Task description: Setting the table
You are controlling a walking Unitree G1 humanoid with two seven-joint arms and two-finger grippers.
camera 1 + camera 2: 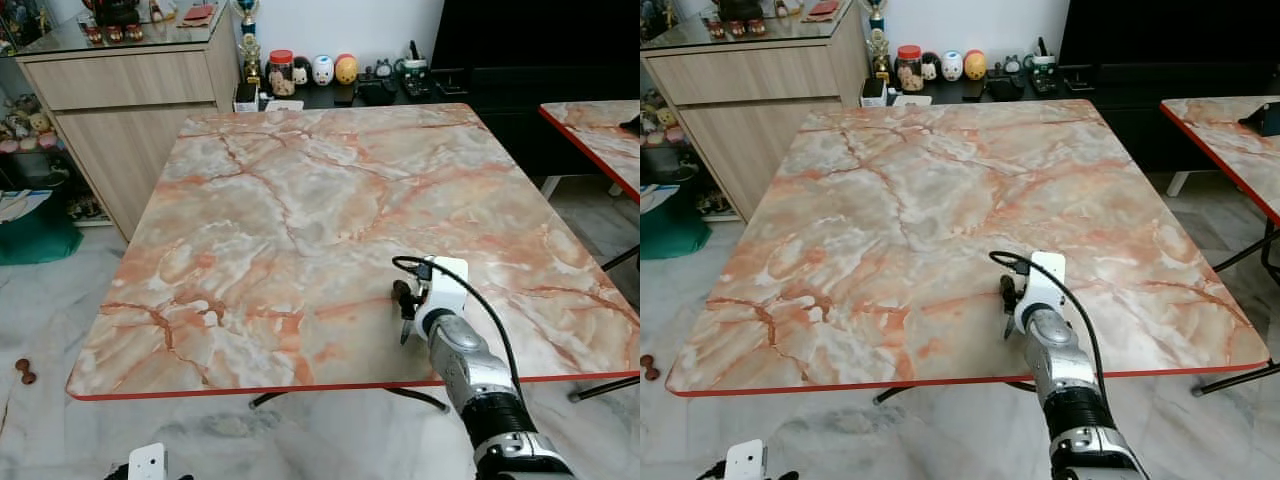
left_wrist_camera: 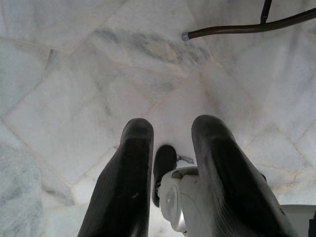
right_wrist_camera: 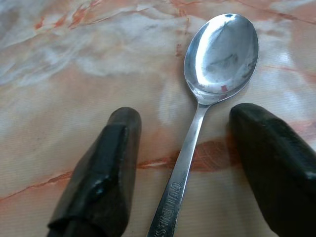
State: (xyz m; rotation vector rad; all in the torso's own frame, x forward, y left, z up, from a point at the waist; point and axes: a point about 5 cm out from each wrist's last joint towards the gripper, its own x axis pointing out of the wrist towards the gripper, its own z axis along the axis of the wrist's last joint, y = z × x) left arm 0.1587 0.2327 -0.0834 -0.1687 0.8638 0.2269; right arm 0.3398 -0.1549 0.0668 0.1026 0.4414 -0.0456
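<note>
A big table (image 1: 300, 220) with a pink and white marble top stands on a pale floor. The robot's right arm reaches over the near edge of the table. Its right gripper (image 1: 404, 318) sits low over the table top, near that edge. Behind the table is a wooden cabinet (image 1: 120, 100). Beside the cabinet, little toy figures (image 1: 320, 68) stand in a row past the table's far edge.
</note>
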